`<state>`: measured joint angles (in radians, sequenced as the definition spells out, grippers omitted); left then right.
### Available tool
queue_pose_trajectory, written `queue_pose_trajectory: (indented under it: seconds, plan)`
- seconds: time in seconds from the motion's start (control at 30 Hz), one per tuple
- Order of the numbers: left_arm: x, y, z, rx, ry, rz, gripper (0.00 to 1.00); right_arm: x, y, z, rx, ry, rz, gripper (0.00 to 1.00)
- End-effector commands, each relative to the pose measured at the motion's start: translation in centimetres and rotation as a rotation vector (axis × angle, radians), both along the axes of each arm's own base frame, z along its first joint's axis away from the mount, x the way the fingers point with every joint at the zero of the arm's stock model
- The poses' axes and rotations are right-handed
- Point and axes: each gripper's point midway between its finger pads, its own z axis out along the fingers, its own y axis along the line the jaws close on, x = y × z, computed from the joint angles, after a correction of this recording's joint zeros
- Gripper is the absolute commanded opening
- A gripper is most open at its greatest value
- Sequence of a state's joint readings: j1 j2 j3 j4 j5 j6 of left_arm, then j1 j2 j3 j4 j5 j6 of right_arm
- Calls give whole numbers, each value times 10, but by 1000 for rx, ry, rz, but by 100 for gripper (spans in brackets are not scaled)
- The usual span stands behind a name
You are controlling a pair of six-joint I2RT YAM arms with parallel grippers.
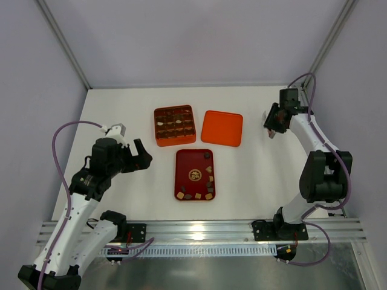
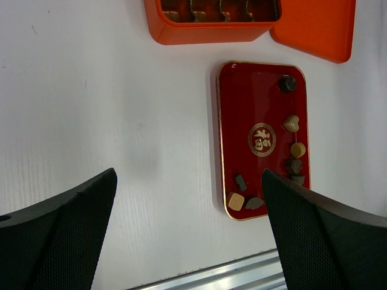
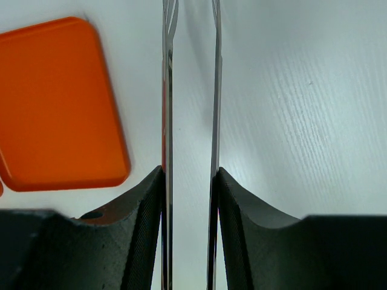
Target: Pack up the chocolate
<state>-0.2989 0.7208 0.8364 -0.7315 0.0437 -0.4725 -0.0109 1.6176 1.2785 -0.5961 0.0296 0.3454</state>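
Several chocolate pieces point(image 1: 208, 179), dark, tan and cream, lie on the dark red tray point(image 1: 187, 163), mostly along its right and near edges. In the left wrist view they show as a dark round one point(image 2: 287, 83), a cream heart point(image 2: 291, 123) and a tan square point(image 2: 236, 200). The orange grid box point(image 1: 175, 141) behind the tray holds some pieces. My left gripper point(image 1: 141, 159) is open and empty, hovering left of the tray point(image 2: 242, 109). My right gripper point(image 1: 270, 124) is part open, holding thin metal tweezers point(image 3: 168, 90), far right of the box, above bare table.
The orange lid point(image 1: 222, 127) lies flat right of the box, and shows in the right wrist view point(image 3: 54, 103) and the left wrist view point(image 2: 320, 30). An aluminium rail point(image 1: 199, 228) runs along the near table edge. Walls enclose the sides and back.
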Motion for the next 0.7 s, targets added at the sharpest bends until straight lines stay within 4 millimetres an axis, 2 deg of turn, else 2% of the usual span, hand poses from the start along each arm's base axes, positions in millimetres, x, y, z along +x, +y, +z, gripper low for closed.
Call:
queue_pose_trajectory:
  seconds: [0.0, 0.27, 0.6, 0.67]
  plan:
    - [3, -5, 6, -22, -26, -14, 100, 20, -19, 5, -42, -67, -66, 41]
    - [3, -5, 6, -22, -27, -17, 100, 21, -24, -41, -41, 55, -69, 49]
    - [3, -6, 6, -23, -26, -20, 100, 13, -19, -70, -16, 141, -49, 56]
    - [3, -6, 6, -23, -24, -21, 100, 10, -18, -74, -11, 148, -48, 60]
